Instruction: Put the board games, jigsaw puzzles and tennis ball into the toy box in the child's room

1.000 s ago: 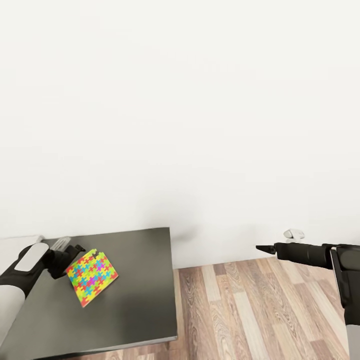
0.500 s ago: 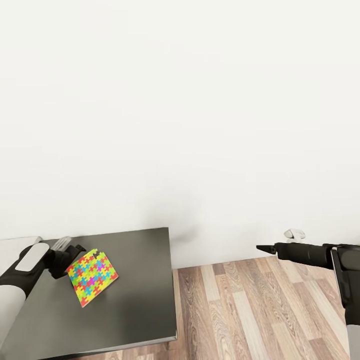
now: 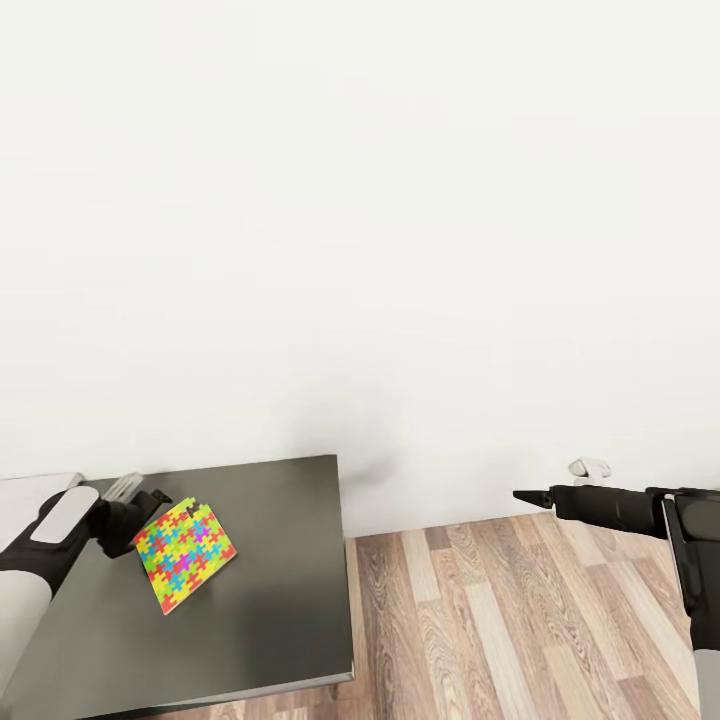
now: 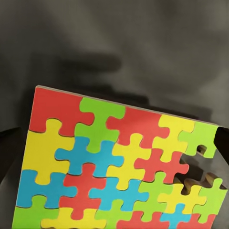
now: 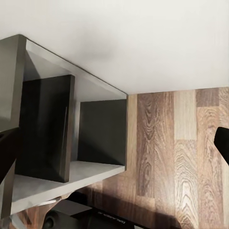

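Almost nothing has moved since a second ago: our left gripper (image 3: 150, 512) is still keeping the flat multicoloured jigsaw puzzle board (image 3: 183, 553) pinched at its upper corner, and the view is sitting as it was. We are working from the biggest thing down: the plain white wall (image 3: 360, 220) beyond our fingers, the wood-plank floor (image 3: 520, 620) under our right side, then the dark grey matte table (image 3: 270, 620) beneath the left fingers. The puzzle is hanging tilted just beyond those fingers, over the table, its long diagonal running from the top corner down and toward us. We are judging it thin, stiff and light, best held at an edge. Our right gripper (image 3: 530, 496) is pointing out over the floor, its fingers standing wide open and carrying nothing.
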You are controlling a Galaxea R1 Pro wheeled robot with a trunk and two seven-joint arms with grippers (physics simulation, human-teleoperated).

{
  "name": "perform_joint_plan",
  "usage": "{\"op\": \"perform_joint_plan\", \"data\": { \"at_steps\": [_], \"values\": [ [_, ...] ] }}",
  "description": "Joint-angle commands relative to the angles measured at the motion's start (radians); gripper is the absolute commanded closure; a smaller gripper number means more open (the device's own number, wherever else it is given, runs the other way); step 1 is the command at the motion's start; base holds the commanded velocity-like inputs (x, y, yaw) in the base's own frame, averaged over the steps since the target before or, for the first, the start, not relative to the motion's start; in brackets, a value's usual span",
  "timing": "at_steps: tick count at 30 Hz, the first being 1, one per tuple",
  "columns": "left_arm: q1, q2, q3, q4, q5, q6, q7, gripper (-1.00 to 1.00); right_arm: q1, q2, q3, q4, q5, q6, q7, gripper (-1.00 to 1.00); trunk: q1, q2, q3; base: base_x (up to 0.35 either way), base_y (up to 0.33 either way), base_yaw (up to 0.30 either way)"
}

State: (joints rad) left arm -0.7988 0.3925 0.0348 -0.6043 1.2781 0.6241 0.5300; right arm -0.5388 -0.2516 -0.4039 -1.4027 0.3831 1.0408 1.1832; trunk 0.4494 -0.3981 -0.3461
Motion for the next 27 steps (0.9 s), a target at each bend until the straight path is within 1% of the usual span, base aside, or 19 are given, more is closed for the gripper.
{"op": "perform_joint_plan", "data": {
  "at_steps": [1, 15, 20, 27],
  "values": [
    [-0.001, 0.000, 0.002, -0.002, 0.010, 0.002, 0.010, -1.00, -0.001, 0.000, -0.001, -0.001, 0.010, 0.006, 0.010, -1.00, 0.001, -0.002, -0.002, 0.000, 0.000, 0.000],
    [0.010, -0.001, 0.002, -0.002, 0.010, 0.003, 0.010, -1.00, -0.001, 0.001, -0.001, -0.001, 0.010, 0.006, 0.010, -1.00, 0.001, -0.002, -0.002, 0.000, 0.000, -0.012],
    [0.012, -0.002, 0.003, -0.002, 0.010, 0.004, 0.011, -1.00, -0.001, 0.001, 0.000, -0.001, 0.010, 0.006, 0.008, -1.00, 0.001, -0.002, -0.002, 0.000, 0.000, -0.152],
    [0.013, -0.003, 0.003, -0.002, 0.012, 0.006, 0.012, -1.00, -0.001, 0.002, 0.000, -0.001, 0.010, 0.006, 0.006, -1.00, 0.001, -0.002, -0.002, 0.000, 0.000, -0.243]
  ]
}}
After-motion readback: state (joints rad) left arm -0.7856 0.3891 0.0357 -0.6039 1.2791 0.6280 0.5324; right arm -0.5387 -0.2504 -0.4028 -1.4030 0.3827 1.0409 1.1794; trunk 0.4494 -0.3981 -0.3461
